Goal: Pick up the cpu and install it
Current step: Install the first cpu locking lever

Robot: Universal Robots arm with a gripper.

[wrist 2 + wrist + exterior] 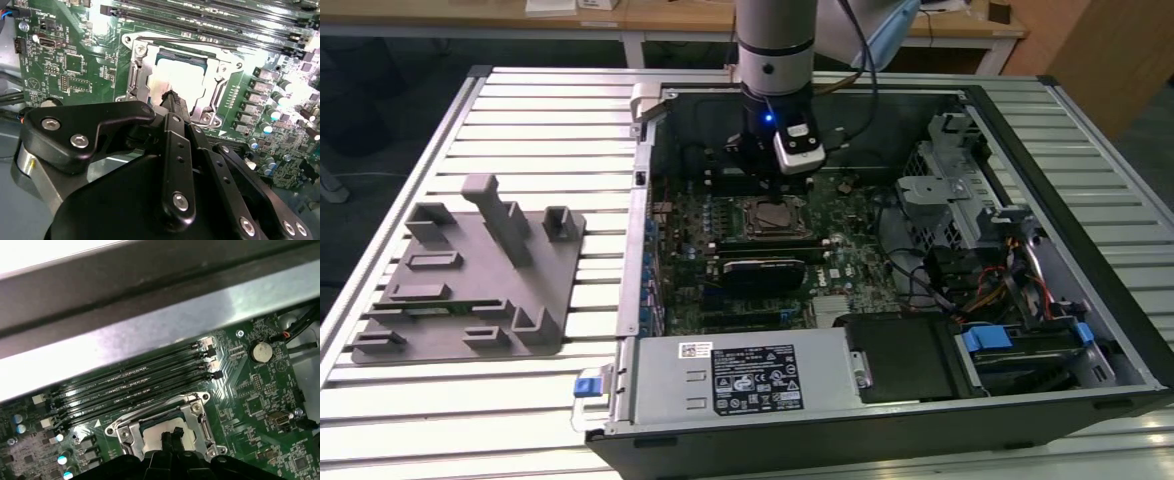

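While the gripper (172, 100) hangs just above the socket with its fingertips pinched together and nothing visibly held, the cpu (175, 80) lies flat inside the metal socket frame (137, 75) on the motherboard (841, 265), toward the far side of the open case (1067, 250) in the exterior view. Judged: light, rigid, slick-topped and fragile underneath; best taken by opposite edges, kept level.

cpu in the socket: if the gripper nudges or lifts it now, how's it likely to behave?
The cpu looks flat, thin and rigid, so it probably won't flex or roll. Its shiny metal top, beneath the gripper, likely gives a slippery hold. It lies inside the socket frame, so a sideways push would probably jam against it rather than slide.
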